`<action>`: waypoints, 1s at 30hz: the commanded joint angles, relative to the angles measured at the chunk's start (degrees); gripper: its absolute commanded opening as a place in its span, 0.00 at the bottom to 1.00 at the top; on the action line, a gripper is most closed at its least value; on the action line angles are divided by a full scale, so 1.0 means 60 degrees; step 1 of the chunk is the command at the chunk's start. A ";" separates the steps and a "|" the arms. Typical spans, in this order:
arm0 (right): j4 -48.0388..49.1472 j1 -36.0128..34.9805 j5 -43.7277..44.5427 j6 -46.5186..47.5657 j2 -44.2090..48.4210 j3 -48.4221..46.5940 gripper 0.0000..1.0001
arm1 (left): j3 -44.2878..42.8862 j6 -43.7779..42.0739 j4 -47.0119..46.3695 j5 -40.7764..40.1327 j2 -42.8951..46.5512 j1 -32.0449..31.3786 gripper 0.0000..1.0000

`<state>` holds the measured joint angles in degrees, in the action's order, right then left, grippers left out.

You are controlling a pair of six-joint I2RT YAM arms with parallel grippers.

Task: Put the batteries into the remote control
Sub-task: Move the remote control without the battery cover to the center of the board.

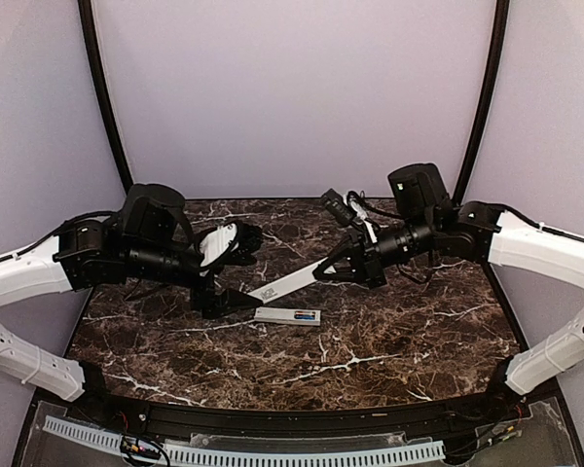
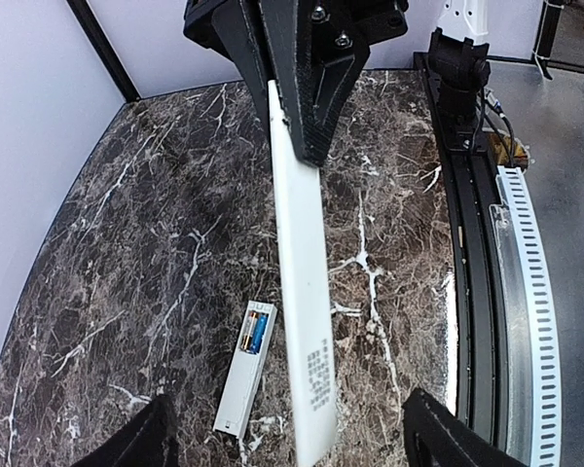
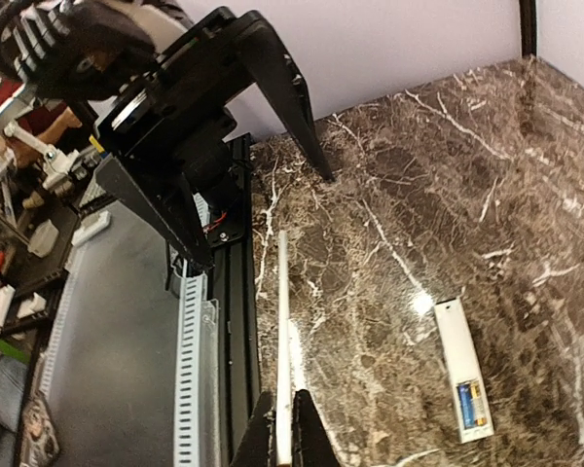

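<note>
The right claw point(image 3: 280, 428) pinches the thin white cover point(image 2: 307, 321) up, the left claw point(image 3: 265, 219) wide, likely to close the remote control point(image 2: 236, 389) over its blue battery point(image 2: 259, 333).

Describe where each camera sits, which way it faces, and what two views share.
Top external: above and behind, looking down on the marble table; both arms show, left gripper, right gripper.
Left wrist: faces the right gripper across the table; own open fingers at bottom.
Right wrist: faces the left gripper; own fingers shut on the white strip.
Shared: both wrist views show the remote control with a blue battery.
</note>
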<state>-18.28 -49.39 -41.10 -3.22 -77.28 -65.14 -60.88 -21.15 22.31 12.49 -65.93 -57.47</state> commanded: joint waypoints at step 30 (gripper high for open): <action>-0.0748 0.0740 0.1539 -0.2376 -0.0440 -0.1124 0.00 | -0.0075 -0.0918 -0.1579 -0.0900 0.0409 0.0080 0.80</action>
<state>-22.04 -49.12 -30.15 0.45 -78.61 -72.66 -63.83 -25.78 18.00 14.06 -67.22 -57.36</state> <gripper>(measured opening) 0.025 0.765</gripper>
